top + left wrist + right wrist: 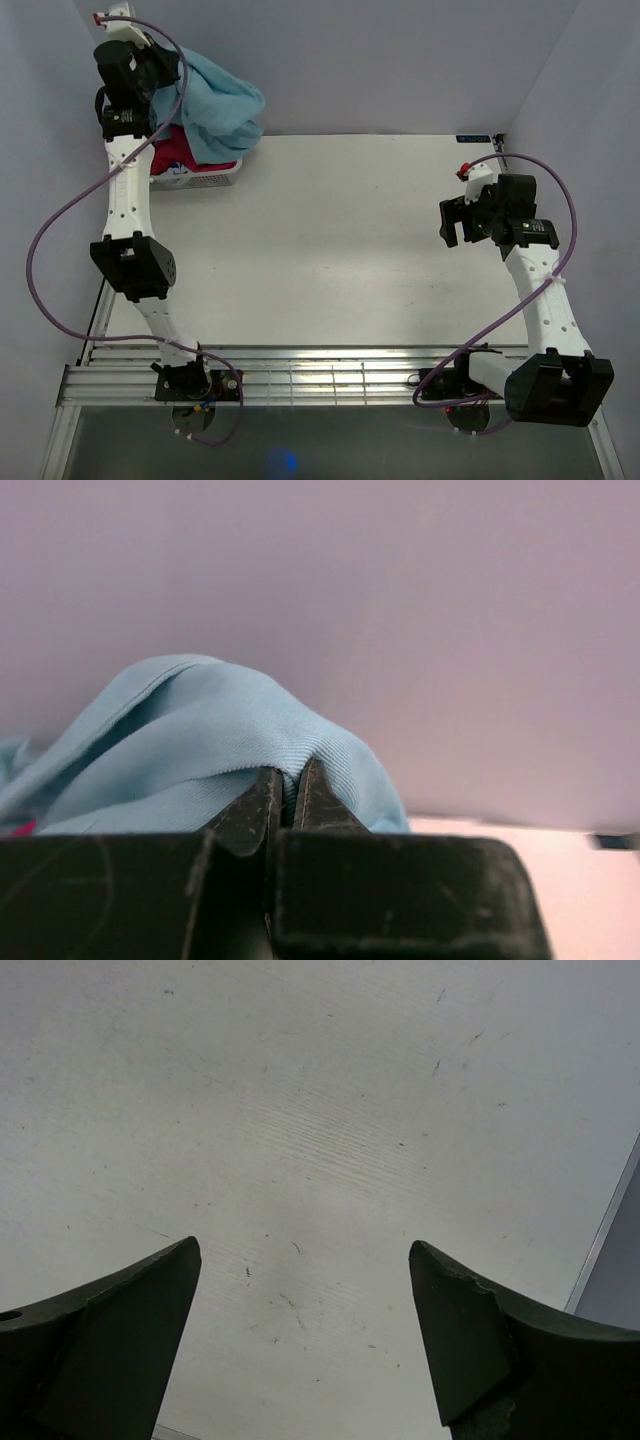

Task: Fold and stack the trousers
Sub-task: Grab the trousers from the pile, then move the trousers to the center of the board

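Count: one pair of light blue trousers (222, 100), one white basket (205, 180), two arms. The trousers are hanging bunched just above the basket. The left arm is reaching high over the basket, the left tool (288, 780) pinching a trouser fold, fingers nearly meeting. Well apart from the basket, the right tool (302, 1248) is gaping wide, gripping nothing, over the white table (330, 260).
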You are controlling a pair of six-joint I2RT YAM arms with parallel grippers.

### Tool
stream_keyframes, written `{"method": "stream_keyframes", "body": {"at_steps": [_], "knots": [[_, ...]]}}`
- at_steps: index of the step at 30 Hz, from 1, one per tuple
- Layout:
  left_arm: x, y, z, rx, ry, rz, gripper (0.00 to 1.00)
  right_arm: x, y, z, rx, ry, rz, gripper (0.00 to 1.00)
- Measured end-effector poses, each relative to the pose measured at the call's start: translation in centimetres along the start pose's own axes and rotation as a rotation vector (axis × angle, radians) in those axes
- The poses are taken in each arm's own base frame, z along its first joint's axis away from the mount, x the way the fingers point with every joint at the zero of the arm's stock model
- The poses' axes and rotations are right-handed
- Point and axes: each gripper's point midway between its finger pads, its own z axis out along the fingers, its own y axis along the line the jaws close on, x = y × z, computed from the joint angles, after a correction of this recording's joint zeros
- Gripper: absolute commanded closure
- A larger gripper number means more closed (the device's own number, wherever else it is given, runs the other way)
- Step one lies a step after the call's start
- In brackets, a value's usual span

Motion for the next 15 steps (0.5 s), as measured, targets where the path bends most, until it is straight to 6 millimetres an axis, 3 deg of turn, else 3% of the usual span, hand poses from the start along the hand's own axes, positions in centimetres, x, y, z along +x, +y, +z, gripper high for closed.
{"method": "stream_keyframes", "body": {"at_steps": [5, 8, 11, 15], "knots": [[-12.3, -9.4, -8.4, 0.295, -0.272, -0.082, 1.00, -1.0, 0.1, -0.3, -0.015, -0.025, -0.037, 0.10], [-16.8, -14.9, -14.0, 0.495, -0.381, -0.103, 1.00, -2.4, 0.1, -0.7, -0.026, -0.072, -0.063, 0.10], [-18.8, -19.4, -18.4, 0.684, -0.427, -0.111, 1.00, -3.5, 0.5, -1.4, -0.040, -0.125, -0.088, 0.10], [-18.0, -23.1, -20.5, 0.842, -0.388, -0.146, 1.00, -5.1, 1.1, -3.0, -0.043, -0.207, -0.121, 0.10]]}}
